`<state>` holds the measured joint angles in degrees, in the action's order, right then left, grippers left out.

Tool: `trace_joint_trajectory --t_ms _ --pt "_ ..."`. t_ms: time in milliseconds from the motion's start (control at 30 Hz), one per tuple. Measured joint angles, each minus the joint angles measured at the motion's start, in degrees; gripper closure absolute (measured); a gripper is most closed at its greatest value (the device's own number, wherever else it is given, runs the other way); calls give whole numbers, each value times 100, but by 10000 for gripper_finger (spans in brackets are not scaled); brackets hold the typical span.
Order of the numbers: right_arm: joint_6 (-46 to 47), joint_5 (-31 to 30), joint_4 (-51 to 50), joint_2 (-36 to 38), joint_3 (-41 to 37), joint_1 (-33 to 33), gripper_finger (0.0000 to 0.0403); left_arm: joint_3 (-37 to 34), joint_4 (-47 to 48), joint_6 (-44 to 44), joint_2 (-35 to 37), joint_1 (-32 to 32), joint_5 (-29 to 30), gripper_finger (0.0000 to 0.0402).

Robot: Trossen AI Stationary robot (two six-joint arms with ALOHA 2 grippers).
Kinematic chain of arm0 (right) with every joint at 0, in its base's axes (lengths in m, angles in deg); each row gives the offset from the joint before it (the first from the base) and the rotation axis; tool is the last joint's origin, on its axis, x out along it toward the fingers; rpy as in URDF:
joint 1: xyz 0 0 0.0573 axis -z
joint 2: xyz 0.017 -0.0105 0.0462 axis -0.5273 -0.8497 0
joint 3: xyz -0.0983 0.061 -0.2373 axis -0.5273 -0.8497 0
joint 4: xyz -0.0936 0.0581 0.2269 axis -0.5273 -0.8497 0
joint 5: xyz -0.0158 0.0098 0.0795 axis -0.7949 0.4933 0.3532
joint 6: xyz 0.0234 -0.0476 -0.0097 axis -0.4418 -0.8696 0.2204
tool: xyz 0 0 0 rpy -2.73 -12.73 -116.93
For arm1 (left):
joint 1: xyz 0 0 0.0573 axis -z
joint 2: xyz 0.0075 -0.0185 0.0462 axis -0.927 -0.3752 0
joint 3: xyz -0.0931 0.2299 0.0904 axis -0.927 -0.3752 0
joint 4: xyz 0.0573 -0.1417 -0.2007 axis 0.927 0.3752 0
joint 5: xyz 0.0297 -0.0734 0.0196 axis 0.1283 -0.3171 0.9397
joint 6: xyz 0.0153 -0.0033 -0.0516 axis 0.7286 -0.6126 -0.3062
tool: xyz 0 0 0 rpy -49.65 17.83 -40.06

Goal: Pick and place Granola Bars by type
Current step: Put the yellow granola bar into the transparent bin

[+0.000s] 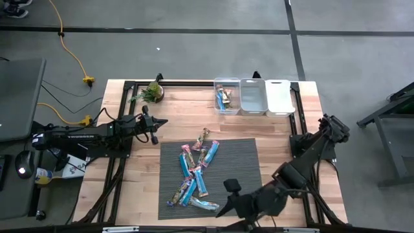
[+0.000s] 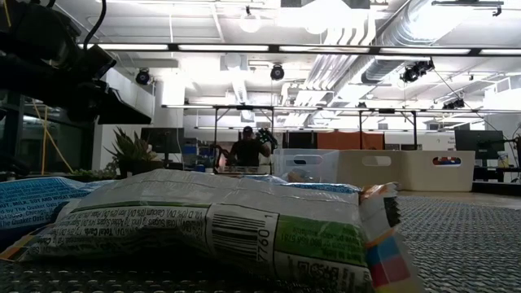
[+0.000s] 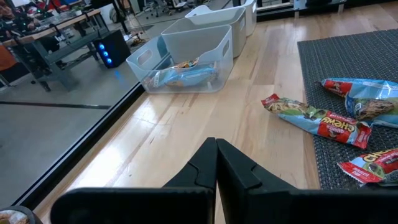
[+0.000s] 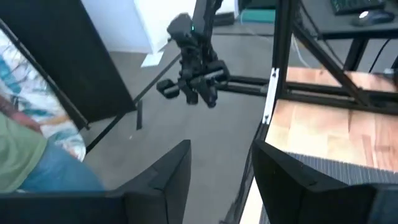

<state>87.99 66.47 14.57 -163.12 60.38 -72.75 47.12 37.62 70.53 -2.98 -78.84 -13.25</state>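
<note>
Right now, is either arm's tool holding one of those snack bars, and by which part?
Nothing is held. The left tool is shut and empty over bare wood; the right tool is open and empty at the mat's near edge. The Granola Bars lie untouched.

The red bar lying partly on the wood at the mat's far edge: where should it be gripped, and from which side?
Grip the red bar across its narrow middle, coming from above: it lies flat across the mat's far edge, close to the others.

On your wooden table [image 1: 284,129] a dark mat [image 1: 239,162] lies at centre, a potted plant [image 1: 153,92] sits at 11 o'clock, three bins [image 1: 253,96] line up at 1 o'clock, and a person [image 2: 248,150] stands far behind.
</note>
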Motion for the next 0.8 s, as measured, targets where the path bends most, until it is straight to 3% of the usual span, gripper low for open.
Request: trace_joint_trajectory --t_ms 167,433,800 --pt "41 -288 520 -169 2 -66 249 0 0 0 0 2 -22 401" --pt "49 -111 2105 -802 4 161 249 0 0 0 0 0 -22 401" --pt "709 40 2049 -1424 14 620 249 0 0 0 0 1 -19 401"
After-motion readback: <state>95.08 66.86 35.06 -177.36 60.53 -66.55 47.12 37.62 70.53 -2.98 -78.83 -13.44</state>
